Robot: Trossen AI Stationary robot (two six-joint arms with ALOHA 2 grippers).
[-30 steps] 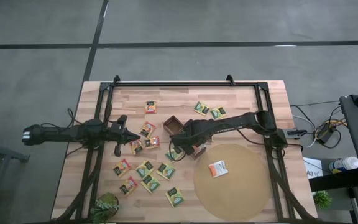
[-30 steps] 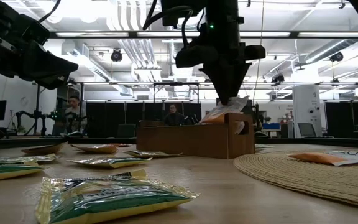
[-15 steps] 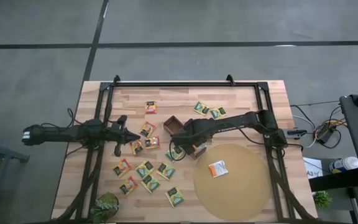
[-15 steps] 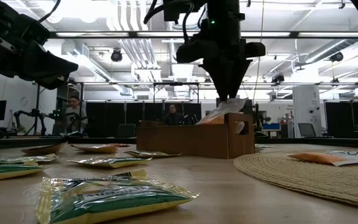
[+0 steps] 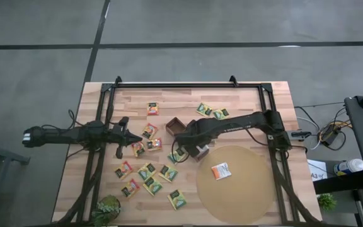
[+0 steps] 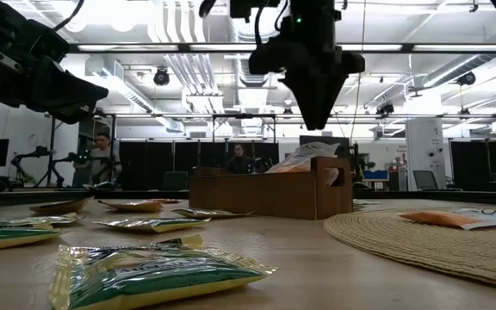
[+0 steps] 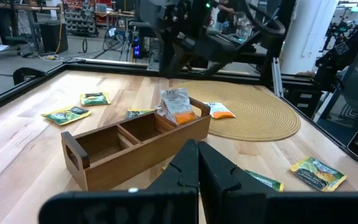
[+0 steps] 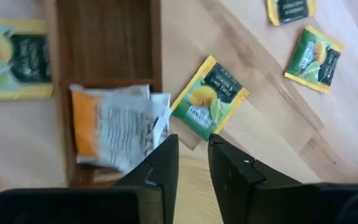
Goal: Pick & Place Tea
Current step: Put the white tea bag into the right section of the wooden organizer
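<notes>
The brown wooden box [image 5: 183, 133] lies mid-table. A white-and-orange tea sachet [image 8: 114, 127] stands tilted in its end compartment and sticks up above the rim [image 6: 304, 158]. My right gripper [image 8: 193, 163] hangs just above that end of the box [image 6: 317, 120], pointing down, narrowly open, with nothing between its fingers. Several green-yellow and orange-red sachets [image 5: 147, 171] lie flat on the table left of the box. One green-yellow sachet [image 8: 209, 98] lies beside the box. My left gripper [image 7: 197, 168] waits shut at the left [image 5: 131, 139].
The round tan mat [image 5: 235, 189] lies at the near right and bears another white-and-orange sachet [image 5: 220, 170]. More sachets [image 5: 204, 110] lie beyond the box. A small green plant [image 5: 108, 211] stands at the near left corner. Black frame rails run along the table's sides.
My right gripper has risen from the top of the white-and-orange sachet and now hangs clear above it. The sachet has stayed in the box's end compartment and has settled a little lower against the rim.
</notes>
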